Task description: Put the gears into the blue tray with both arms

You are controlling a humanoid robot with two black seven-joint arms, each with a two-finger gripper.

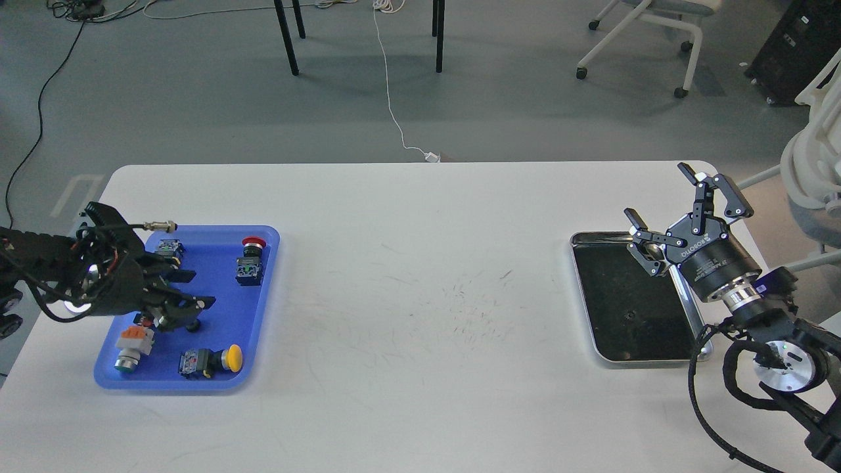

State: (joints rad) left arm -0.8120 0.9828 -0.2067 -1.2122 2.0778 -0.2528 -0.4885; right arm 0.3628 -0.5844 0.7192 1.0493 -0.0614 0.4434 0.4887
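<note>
The blue tray [259, 328] lies at the table's left. My left gripper [196, 290] hovers low over its middle, its fingers spread apart with nothing clearly between them. A tiny black round piece [192, 324], seemingly a gear, lies on the tray floor just under those fingers. Another small gear [629, 315] shows faintly on the black lining of the silver tray [583, 289] at the right. My right gripper [657, 193] stands open and empty above that tray's far right corner.
Coloured push-button switches lie in the blue tray: a red one [251, 259], a yellow one [211, 360], an orange-and-green one [131, 344] and one [170, 247] at the far left. Chairs and cables are on the floor beyond the table.
</note>
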